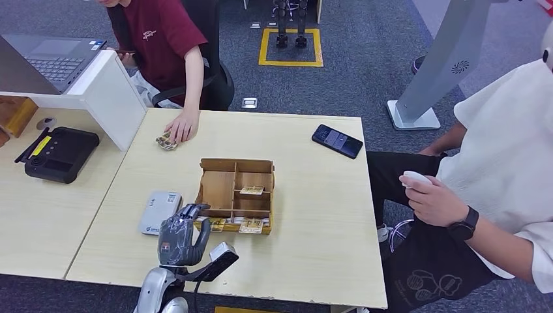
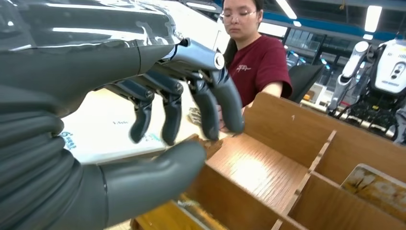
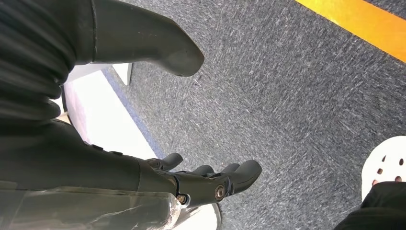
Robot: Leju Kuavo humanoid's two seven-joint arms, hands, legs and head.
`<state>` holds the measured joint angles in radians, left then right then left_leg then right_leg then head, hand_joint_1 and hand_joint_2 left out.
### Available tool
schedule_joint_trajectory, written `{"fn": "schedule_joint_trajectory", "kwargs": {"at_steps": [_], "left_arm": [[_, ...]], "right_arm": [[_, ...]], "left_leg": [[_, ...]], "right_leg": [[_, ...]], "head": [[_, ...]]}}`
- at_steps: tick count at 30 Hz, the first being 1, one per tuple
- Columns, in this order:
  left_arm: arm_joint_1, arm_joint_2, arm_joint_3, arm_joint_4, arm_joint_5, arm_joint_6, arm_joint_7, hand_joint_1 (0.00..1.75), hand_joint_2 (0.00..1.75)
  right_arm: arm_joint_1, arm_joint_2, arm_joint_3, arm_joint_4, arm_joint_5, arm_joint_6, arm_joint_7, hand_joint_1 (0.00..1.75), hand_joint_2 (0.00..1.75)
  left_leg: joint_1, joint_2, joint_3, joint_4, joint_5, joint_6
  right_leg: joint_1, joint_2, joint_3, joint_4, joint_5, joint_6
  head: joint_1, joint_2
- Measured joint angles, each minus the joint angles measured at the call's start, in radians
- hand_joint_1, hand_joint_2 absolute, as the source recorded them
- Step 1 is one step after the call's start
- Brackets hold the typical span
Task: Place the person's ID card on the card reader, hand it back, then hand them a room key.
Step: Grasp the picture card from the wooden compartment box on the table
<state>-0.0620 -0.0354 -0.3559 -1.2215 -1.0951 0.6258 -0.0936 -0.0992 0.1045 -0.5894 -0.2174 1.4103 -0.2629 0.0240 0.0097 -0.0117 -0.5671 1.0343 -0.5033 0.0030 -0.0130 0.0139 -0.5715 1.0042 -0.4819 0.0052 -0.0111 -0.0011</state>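
Wooden box: an open tray with dividers, sitting mid-surface; cards lie in its small compartments and along its near edge.
Surface: pale wood-grain top.
Left hand: grey, hovering at the box's near left corner, between the box and the card reader; its fingers are spread and curved downward, thumb apart, holding nothing.
Card reader: flat white-grey device lying just left of the box, with nothing on top.
ID card: small patterned card on the far side of the surface, under the fingertips of the person in the dark red shirt.
Right hand: hanging over grey carpet, fingers loosely apart and bare.
Phone: black, near the far right edge.
Second person: white shirt, seated at right, holding a white object.
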Motion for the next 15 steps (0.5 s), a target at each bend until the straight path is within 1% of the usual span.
{"fn": "schedule_joint_trajectory", "kwargs": {"at_steps": [15], "left_arm": [[0.009, 0.000, 0.000, -0.034, -0.002, -0.008, -0.005, 0.00, 1.75]], "right_arm": [[0.000, 0.000, 0.000, 0.000, -0.001, -0.005, 0.000, 0.00, 1.75]], "left_leg": [[0.000, 0.000, 0.002, 0.000, 0.000, 0.000]], "right_leg": [[0.000, 0.000, 0.002, 0.000, 0.000, 0.000]], "head": [[0.000, 0.000]]}}
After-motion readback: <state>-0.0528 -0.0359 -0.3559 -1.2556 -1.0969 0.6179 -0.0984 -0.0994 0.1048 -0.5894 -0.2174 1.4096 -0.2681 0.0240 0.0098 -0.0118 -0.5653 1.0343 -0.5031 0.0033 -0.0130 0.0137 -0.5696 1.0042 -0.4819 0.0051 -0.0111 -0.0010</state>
